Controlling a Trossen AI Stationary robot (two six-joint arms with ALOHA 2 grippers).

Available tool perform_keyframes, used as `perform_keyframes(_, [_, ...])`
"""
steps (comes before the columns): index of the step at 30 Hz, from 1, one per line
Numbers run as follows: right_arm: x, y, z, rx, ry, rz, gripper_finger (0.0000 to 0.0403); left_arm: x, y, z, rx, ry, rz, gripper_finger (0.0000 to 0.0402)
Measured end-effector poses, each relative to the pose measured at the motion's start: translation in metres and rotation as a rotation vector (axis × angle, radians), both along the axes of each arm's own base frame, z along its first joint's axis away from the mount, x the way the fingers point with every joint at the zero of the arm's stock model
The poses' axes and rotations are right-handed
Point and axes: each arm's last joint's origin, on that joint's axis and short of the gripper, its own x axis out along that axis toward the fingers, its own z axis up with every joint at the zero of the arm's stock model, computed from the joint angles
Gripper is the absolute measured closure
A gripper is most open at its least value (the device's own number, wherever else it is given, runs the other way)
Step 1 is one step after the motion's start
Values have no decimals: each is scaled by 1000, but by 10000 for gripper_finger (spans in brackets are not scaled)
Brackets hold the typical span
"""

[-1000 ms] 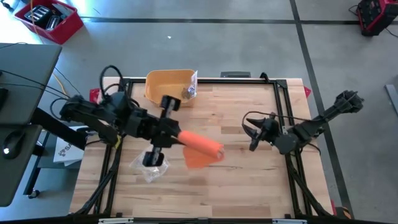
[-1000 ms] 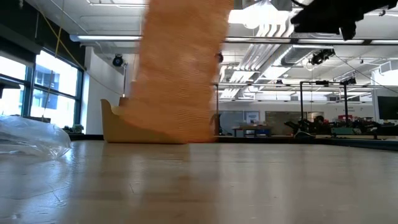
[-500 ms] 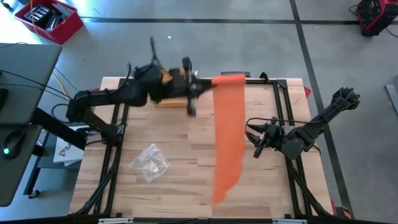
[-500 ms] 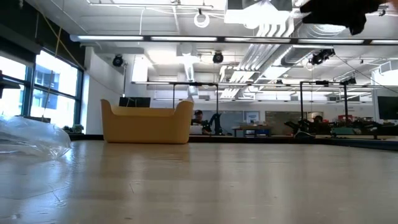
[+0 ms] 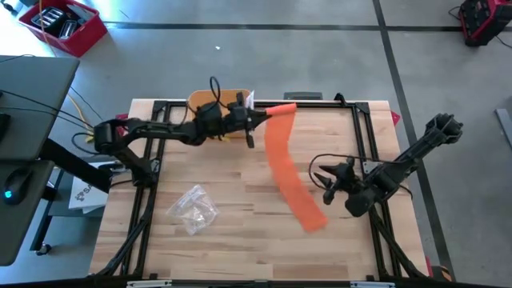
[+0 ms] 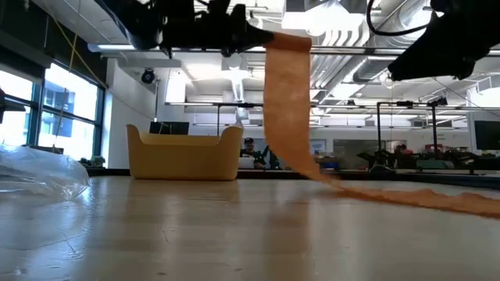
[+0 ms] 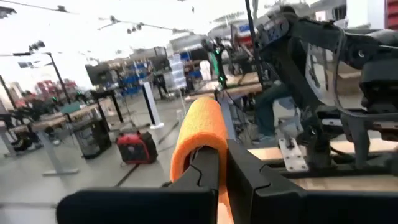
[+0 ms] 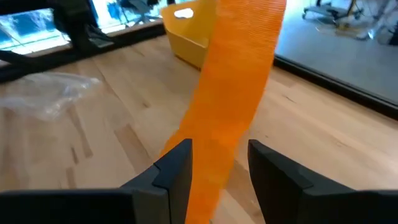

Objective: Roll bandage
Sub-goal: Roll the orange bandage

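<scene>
Overhead, ceiling lights (image 6: 328,19); wooden table (image 6: 234,226)

I see the bandage (image 5: 290,171) trailing from the bench's (image 5: 240,248) far edge toward its right-middle; wrapper (image 5: 192,210) front-left, bin (image 5: 205,101) far edge.

Two arms, both matte black, jointed tubular links, bulky rounded joint housings. Left arm (image 5: 152,132): black cable loops over its links, yellow wire at base by worktop's left edge. Right arm (image 5: 416,152): knobbly black base joint, thin black cable looped above wrist. Claw fingers (image 8: 177,168) black, flat, angular, bevelled tips.
</scene>
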Motion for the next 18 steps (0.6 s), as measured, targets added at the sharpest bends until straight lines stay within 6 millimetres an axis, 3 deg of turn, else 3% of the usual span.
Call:
perform_keyframes(4, [0,-2,5,23,17,53,259,9,4,-9,14,-47,5,398])
perform_keyframes(9, [9,16,0,232,226,494,259,26,9,-25,15,-17,-1,398])
perform_keyframes(13, [13,33,-22,426,429,653,259,36,6,-43,-68,15,-40,398])
perform_keyframes(18, [25,49,-56,330,603,777,259,46,-12,-58,-150,36,-88,398])
